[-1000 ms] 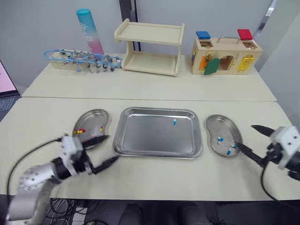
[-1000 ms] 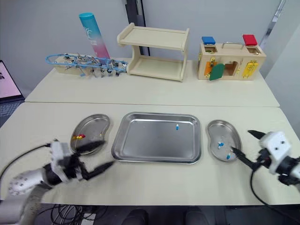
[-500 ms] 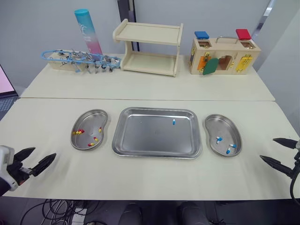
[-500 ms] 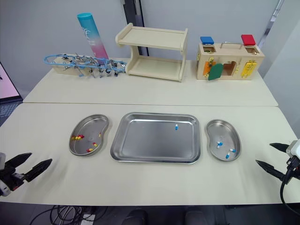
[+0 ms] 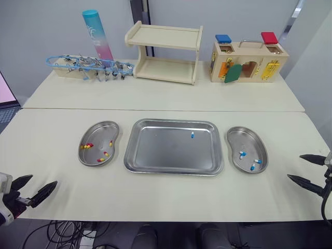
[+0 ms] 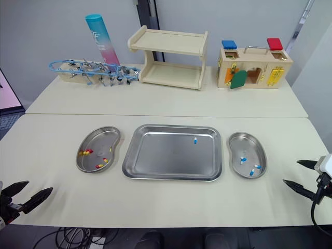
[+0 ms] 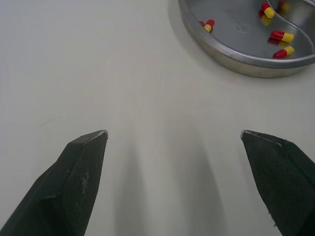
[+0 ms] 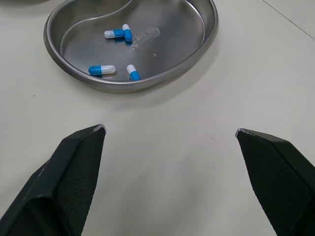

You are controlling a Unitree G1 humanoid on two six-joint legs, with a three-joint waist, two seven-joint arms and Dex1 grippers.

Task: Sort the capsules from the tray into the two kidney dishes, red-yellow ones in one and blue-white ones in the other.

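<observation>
Steel rectangular tray [image 5: 155,150] holds one last blue-white capsule [image 5: 192,135]; my black left fingers [image 5: 45,189] and right fingers [image 5: 306,183] have pulled back to the desk [image 5: 155,192] edge, spread empty (both kidney dishes [image 5: 98,132] [image 5: 246,140] stocked), so I reckon one pick remains.

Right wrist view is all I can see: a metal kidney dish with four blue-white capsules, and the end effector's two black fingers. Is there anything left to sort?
Observer: Yes, one blue-white capsule lies in the tray, toward its far right part.
Operator: Is there a dish for the other colour?
Observer: Red-yellow capsules sit in the left kidney dish, on the tray's other side.
Operator: Is another arm busy over there?
Observer: No, the left end effector hangs open near the front edge of the table, apart from that dish and holding nothing.
</observation>
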